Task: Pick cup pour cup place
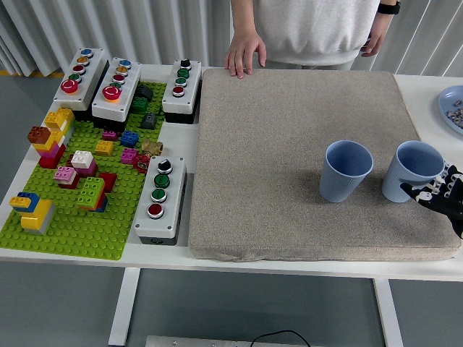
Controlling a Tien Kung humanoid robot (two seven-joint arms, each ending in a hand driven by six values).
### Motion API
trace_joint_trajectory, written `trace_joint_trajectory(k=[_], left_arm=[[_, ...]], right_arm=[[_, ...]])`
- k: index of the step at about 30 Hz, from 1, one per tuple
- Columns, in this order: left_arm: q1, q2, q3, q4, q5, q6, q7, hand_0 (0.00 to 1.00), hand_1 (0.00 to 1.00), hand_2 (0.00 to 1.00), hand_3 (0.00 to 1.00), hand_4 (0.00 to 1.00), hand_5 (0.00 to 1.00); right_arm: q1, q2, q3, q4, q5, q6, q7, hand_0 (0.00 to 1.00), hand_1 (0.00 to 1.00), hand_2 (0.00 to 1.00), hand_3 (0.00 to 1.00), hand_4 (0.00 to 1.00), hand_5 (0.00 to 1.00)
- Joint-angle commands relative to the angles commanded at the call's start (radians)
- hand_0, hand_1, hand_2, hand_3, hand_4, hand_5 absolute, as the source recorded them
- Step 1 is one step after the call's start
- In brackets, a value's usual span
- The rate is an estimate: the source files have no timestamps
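I see my right hand (439, 195) at the frame's right edge, fingers spread beside the right cup (412, 170), gripping nothing. The left cup (346, 170) stands upright mid-right on the mat (275, 144).

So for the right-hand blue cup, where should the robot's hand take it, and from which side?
Around the mid wall of the right cup, coming in from the right, where the right hand already sits beside it. The cup stands upright and open-topped, tapering toward its base, so a sideways wrap below the rim suits it. The left cup stands on the other side, apart, leaving the right side free.
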Motion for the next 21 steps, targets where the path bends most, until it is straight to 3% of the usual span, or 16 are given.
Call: trace_joint_trajectory(k=[21], left_arm=[[-0.006,-0.004,-0.008,0.0,0.011,0.0,0.002,0.739,0.742,0.805,0.68,0.52,0.923]], right_arm=[[0.042,0.023,-0.025,-0.039,-0.013,-0.005,0.008,0.886,0.875,0.988,0.982,0.876,0.324]])
